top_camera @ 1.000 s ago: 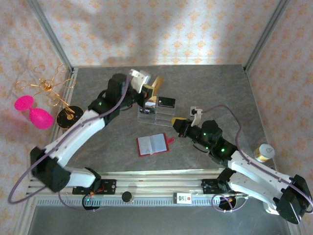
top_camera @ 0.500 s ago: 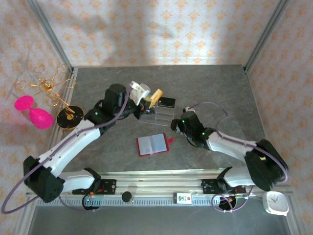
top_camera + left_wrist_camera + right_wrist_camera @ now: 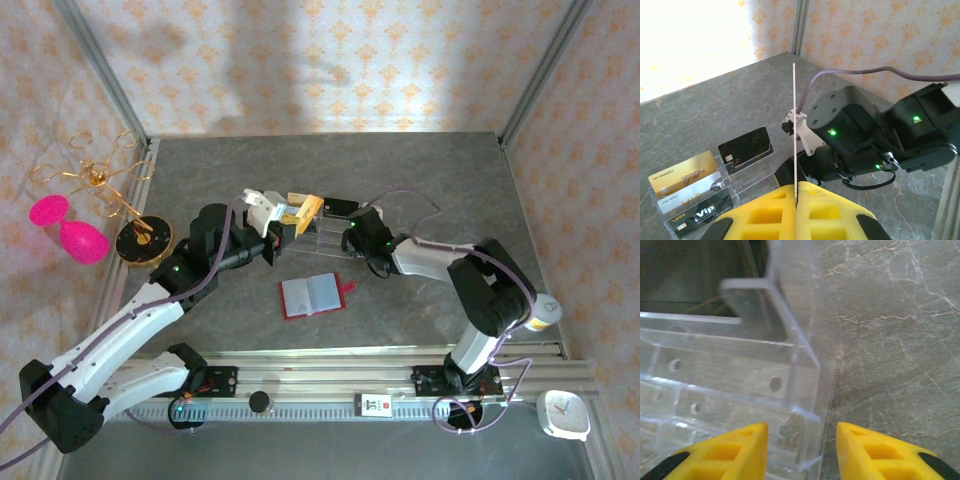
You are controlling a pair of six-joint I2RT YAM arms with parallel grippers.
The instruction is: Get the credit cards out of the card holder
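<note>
The card holder (image 3: 312,295), a small red wallet, lies open on the table with its grey-blue sleeves facing up. My left gripper (image 3: 296,214) (image 3: 797,192) hovers behind it, next to the clear acrylic stand (image 3: 326,236). It is shut on a thin credit card (image 3: 795,125) that stands upright and edge-on with a pale edge. My right gripper (image 3: 347,238) (image 3: 801,432) is open at the stand's right end. Its yellow fingers (image 3: 735,445) straddle a corner of the clear wall (image 3: 796,357) without pressing on it.
The tiered stand holds a gold card (image 3: 682,173), a silver card (image 3: 690,193) and two black cards (image 3: 746,148). A gold wire rack (image 3: 95,175), a pink object (image 3: 72,232) and a black disc (image 3: 143,239) sit at far left. A white clock (image 3: 562,415) lies near right.
The left arm drew back towards the near left with the card still pinched. The right gripper swung in to the stand's right end and its jaws opened.
</note>
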